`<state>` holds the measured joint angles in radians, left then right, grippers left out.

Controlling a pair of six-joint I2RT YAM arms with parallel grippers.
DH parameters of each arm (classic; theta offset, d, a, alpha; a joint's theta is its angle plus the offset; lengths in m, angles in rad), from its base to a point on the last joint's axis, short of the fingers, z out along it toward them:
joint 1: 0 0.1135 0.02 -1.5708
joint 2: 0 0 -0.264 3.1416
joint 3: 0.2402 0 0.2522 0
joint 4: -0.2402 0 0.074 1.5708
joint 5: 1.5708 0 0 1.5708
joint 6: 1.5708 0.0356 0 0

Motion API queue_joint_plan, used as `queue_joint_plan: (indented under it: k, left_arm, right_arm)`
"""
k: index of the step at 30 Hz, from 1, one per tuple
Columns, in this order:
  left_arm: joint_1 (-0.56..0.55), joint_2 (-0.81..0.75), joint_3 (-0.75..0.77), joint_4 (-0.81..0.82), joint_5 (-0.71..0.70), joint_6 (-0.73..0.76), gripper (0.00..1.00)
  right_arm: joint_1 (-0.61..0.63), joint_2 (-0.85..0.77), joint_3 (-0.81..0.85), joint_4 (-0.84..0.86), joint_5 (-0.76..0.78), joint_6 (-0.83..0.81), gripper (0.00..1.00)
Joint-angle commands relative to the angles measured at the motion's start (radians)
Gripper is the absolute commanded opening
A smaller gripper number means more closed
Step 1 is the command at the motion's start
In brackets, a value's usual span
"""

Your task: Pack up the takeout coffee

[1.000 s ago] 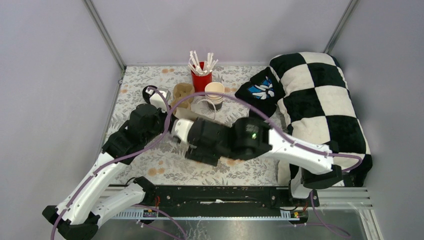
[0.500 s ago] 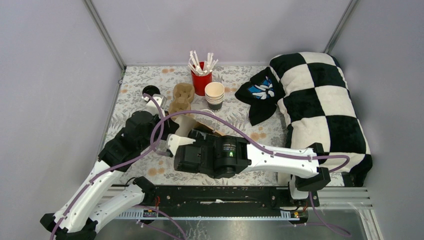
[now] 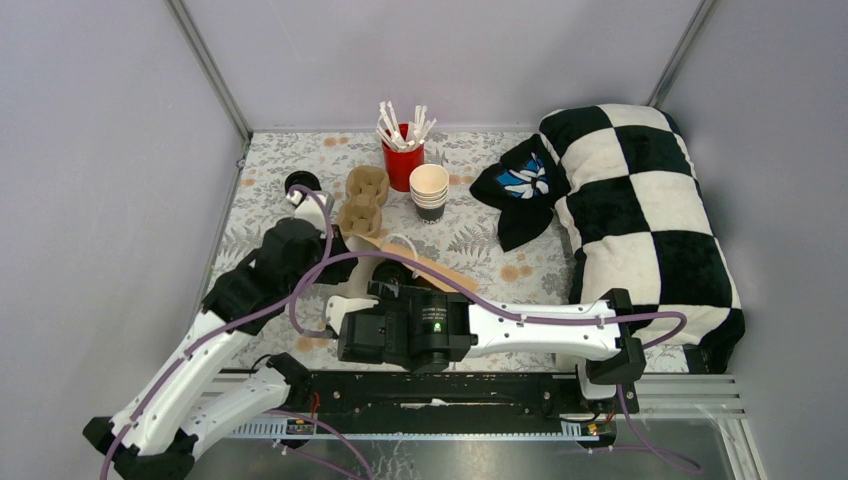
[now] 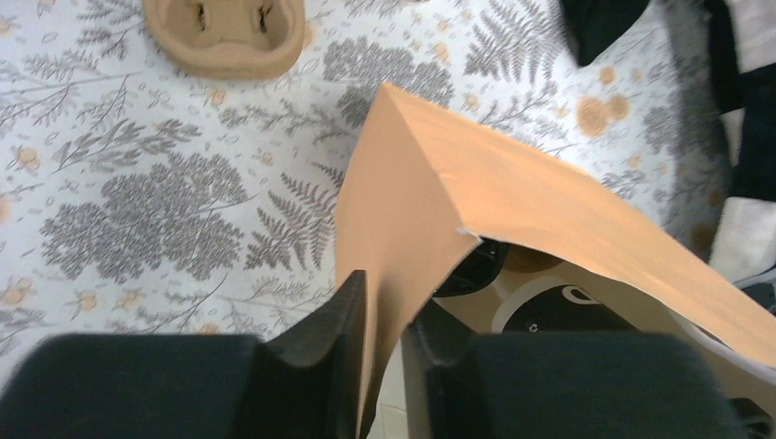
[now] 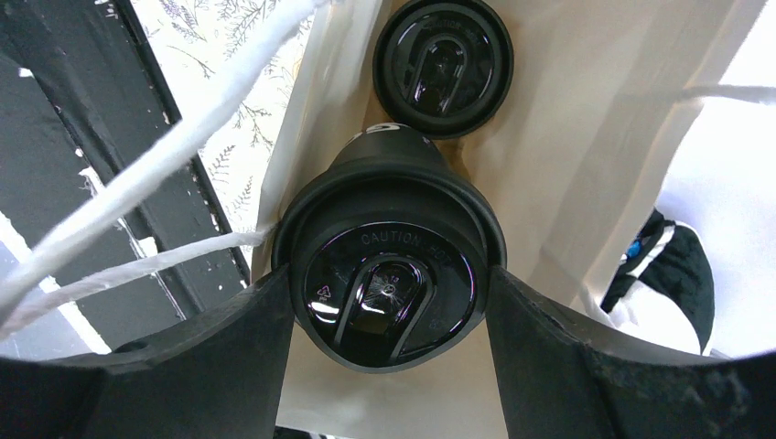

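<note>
Clamping one takeout cup [image 5: 389, 274] in right tool [image 5: 389, 306] over second cup [image 5: 443, 66] inside paper bag [image 4: 512, 192]; straddling bag wall with left tool [image 4: 384, 352], cannot tell whether pinching or parted.

Stretched left arm [image 3: 210, 335] forward from near-left base, elbow bent, wrist pitched down toward table. Held left gripper [image 4: 384, 320] with jaws narrowly parted. Laid right arm [image 3: 540, 325] leftward along near edge, wrist angled down. Clamped right gripper [image 5: 389, 302] on cup [image 5: 393, 274], fingers [image 5: 229, 357] pressed on either side of it.
</note>
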<state>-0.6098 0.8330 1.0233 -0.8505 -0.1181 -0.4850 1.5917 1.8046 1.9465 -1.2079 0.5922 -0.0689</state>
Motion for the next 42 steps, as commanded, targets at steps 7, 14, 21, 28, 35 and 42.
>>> queue_joint_plan:
  k: [7,14,21,28,35,42]
  left_arm:
    - [0.002,0.102,0.179,-0.093,-0.003,0.015,0.33]
    - [0.003,0.121,0.16,-0.053,0.023,0.043,0.13]
    - [0.003,-0.006,0.029,0.099,0.038,0.005,0.0]
    - [-0.001,-0.044,-0.094,0.274,0.042,-0.032,0.0]
    - [-0.029,0.011,-0.154,0.384,0.053,-0.057,0.0]
    - [-0.059,0.001,-0.111,0.256,0.05,-0.1,0.0]
  right_arm:
    - [0.007,-0.073,-0.072,0.106,-0.033,0.012,0.37]
    - [0.005,-0.083,-0.102,0.084,0.017,0.018,0.37]
    - [-0.015,-0.128,-0.22,0.084,0.073,-0.034,0.36]
    - [-0.079,-0.236,-0.367,0.163,0.147,-0.171,0.35]
    - [-0.161,-0.326,-0.472,0.273,0.099,-0.226,0.34]
    - [-0.163,-0.375,-0.457,0.277,-0.007,-0.21,0.35]
